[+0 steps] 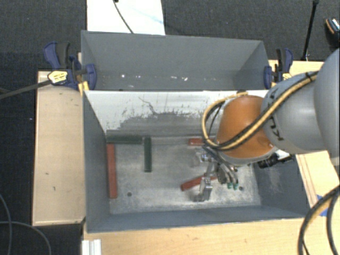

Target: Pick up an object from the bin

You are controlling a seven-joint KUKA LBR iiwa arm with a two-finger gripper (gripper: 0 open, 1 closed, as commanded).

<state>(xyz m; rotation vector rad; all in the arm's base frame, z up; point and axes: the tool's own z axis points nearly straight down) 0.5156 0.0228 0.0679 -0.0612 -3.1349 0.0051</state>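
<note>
- Dark lettering on the grey arm [313, 110] is crossed by cables and cannot be read
- The gripper [203, 191] is low over the floor of the bin [175, 62], front right of middle; how far open it is, or whether it grips anything, I cannot tell
- A small red-brown piece [188, 185] lies just left of it, long axis roughly left-right, right end meeting the gripper

Left of the gripper [202, 194] in your bin [175, 217], a short block [189, 185] is lying just beside it and a long block [111, 171] is lying well apart.
</note>
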